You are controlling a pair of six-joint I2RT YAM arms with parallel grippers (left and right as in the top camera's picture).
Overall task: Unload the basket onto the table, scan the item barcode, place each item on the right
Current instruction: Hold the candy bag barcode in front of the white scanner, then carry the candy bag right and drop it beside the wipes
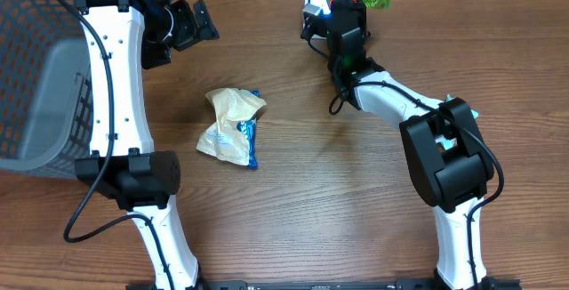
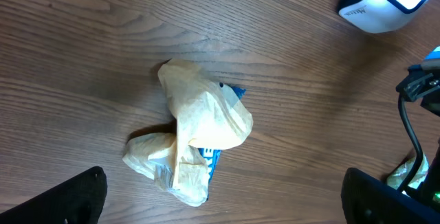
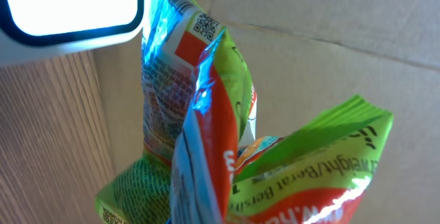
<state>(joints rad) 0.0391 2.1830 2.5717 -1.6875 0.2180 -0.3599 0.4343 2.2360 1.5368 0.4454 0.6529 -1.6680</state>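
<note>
Right wrist view: a green, red and blue foil snack packet (image 3: 206, 135) fills the frame, pinched in the closed right gripper (image 1: 348, 4) and held upright just beside the lit window of the white scanner (image 3: 69, 7). A small QR code sits near the packet's top corner, facing the camera rather than the window. White print lower down reads "Berat Bersih" right after part of the word "weight"; the rest is too creased to read. From overhead, packet and scanner sit together at the far edge of the wooden table (image 1: 338, 201). Mid-table lies a crumpled cream-and-blue bag (image 1: 233, 127), its printing illegible. The left gripper (image 1: 185, 25) hangs above the table with jaws spread wide and nothing between them, near a grey mesh basket (image 1: 36, 85) at the left edge.
</note>
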